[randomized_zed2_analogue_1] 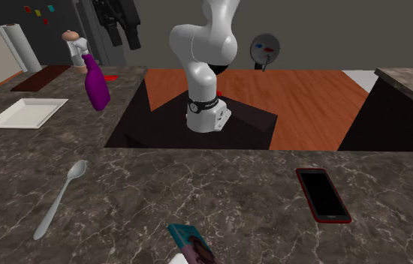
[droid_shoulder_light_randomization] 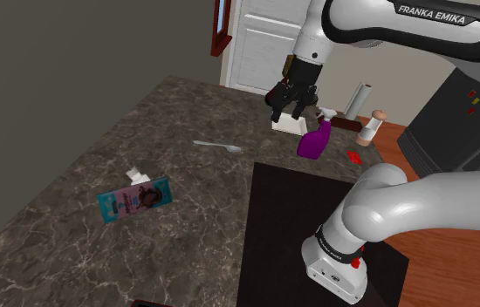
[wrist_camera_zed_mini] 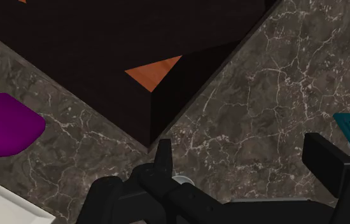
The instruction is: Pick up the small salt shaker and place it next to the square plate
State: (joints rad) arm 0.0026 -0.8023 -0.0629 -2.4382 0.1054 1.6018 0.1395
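Note:
The small salt shaker [droid_shoulder_light_randomization: 369, 128] is white. It is beside the teal packet, at the left of the shoulder view. The white square plate [randomized_zed2_analogue_1: 26, 112] lies flat on the marble counter; in the shoulder view the plate [droid_shoulder_light_randomization: 288, 126] sits just under my gripper [droid_shoulder_light_randomization: 287, 113]. My gripper [wrist_camera_zed_mini: 244, 159] hangs above the counter, open, with nothing between its fingers [wrist_camera_zed_mini: 163, 156]. It is well apart from the shaker.
A paper towel roll [droid_shoulder_light_randomization: 360, 99] stands near a tan-capped item. A spoon [droid_shoulder_light_randomization: 218, 146] and a teal packet [droid_shoulder_light_randomization: 133, 199] lie on the counter nearer the shoulder view's left. A red-edged phone [randomized_zed2_analogue_1: 322, 194] rests on the near counter. The counter has a dark gap around my stand [randomized_zed2_analogue_1: 209, 116].

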